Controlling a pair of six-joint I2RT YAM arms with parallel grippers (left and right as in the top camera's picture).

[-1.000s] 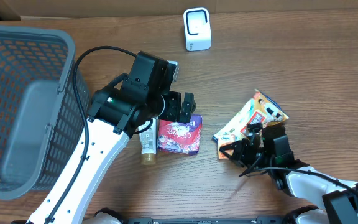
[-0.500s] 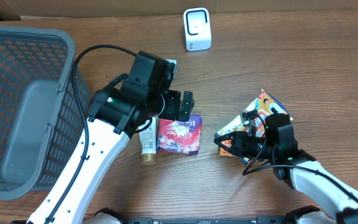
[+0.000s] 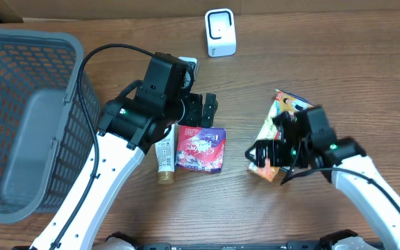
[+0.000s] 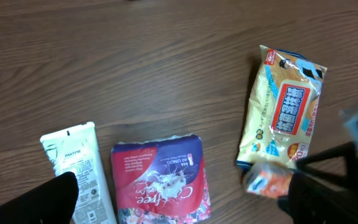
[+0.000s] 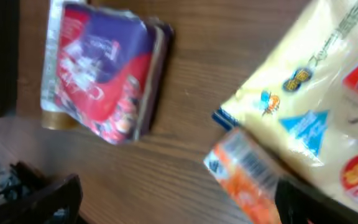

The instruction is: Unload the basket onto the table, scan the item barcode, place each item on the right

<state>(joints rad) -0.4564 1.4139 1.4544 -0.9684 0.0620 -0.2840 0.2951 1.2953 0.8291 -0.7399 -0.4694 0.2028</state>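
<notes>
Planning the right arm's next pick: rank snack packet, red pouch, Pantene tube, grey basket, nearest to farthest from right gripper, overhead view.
1. Snack packet, at the right gripper.
2. Red pouch, table centre.
3. Pantene tube, beside pouch, leftward.
4. Grey basket, far left.

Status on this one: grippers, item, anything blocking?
Left gripper open over purple pack. Right gripper open over yellow snack pack, pack lying on table, ungripped. Nothing between it and white scanner.

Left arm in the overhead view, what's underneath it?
A white plastic tube with a gold cap pokes out from under the left arm; the tube's upper end is covered.
</notes>
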